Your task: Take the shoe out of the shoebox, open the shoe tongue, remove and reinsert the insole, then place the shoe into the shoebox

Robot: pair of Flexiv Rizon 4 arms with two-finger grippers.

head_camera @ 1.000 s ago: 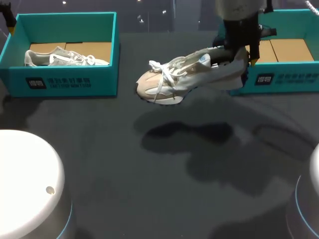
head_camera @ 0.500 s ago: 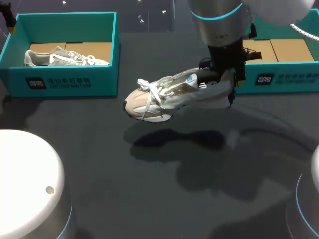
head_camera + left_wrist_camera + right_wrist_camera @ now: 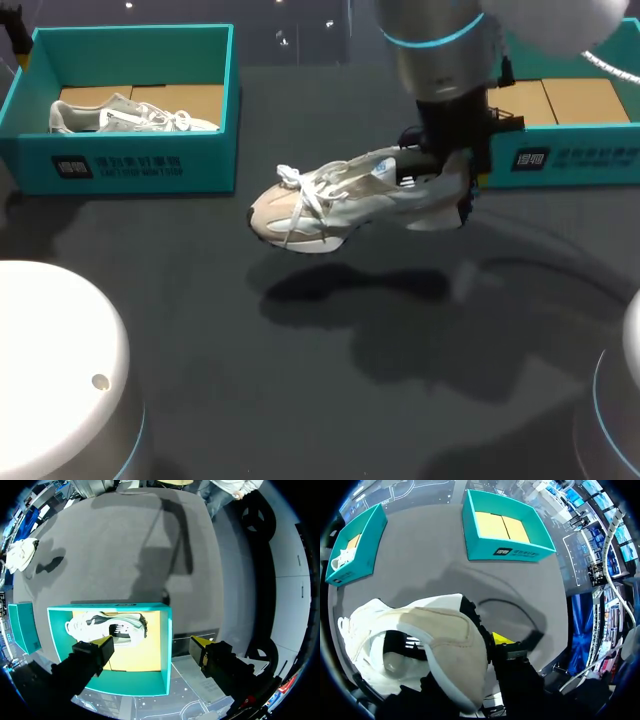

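A beige and white shoe (image 3: 340,195) hangs above the middle of the dark table, toe pointing left. My right gripper (image 3: 455,178) is shut on its heel from above. In the right wrist view the heel (image 3: 445,640) fills the space at the gripper (image 3: 480,645), with one yellow fingertip (image 3: 502,639) showing outside the collar. The teal shoebox (image 3: 570,160) at the back right holds only cardboard. My left gripper (image 3: 152,642) stands open high over the left teal shoebox (image 3: 167,630), where a second white shoe (image 3: 105,627) lies.
The left shoebox (image 3: 130,165) with its shoe (image 3: 130,115) stands at the back left. White round arm bases sit at the front left (image 3: 50,370) and front right (image 3: 625,390). Dark table surface (image 3: 330,380) spreads below the hanging shoe.
My right arm has carried the shoe leftward away from the right shoebox and a little toward the front. The left gripper has stayed open.
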